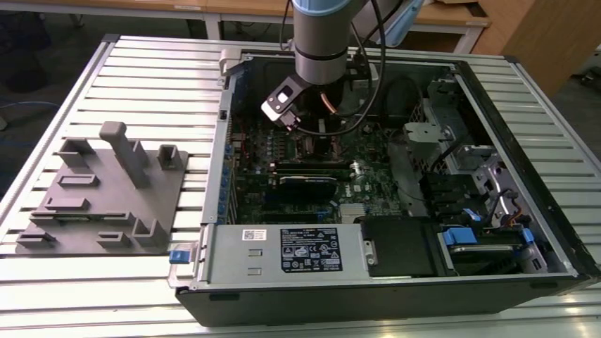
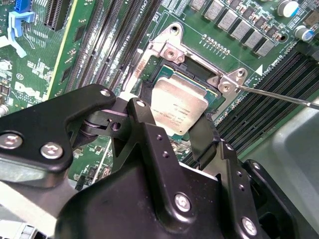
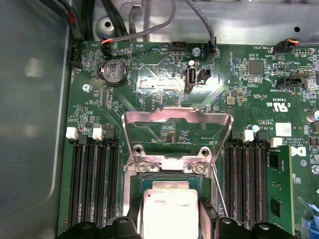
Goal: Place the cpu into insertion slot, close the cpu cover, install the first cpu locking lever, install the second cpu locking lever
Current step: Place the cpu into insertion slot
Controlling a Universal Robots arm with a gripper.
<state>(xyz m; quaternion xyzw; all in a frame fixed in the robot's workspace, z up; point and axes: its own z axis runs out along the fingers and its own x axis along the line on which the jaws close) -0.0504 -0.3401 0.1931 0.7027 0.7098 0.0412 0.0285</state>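
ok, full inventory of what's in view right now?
the cpu: one, silver-grey, at the insertion slot
the insertion slot: one, black rim, on the green board
the cpu cover: one, dull silver, tilted up open
locking levers: two, thin metal rods, beside the slot
memory slots: several, black, either side of the slot
coin battery: one, silver, on the board
computer case: one, black, open on the table
fixture tray: one, grey, exterior view's left
table: one, pale slatted, under the case
arm: one, silver-blue, above the case
gripper: one, black, at the cpu
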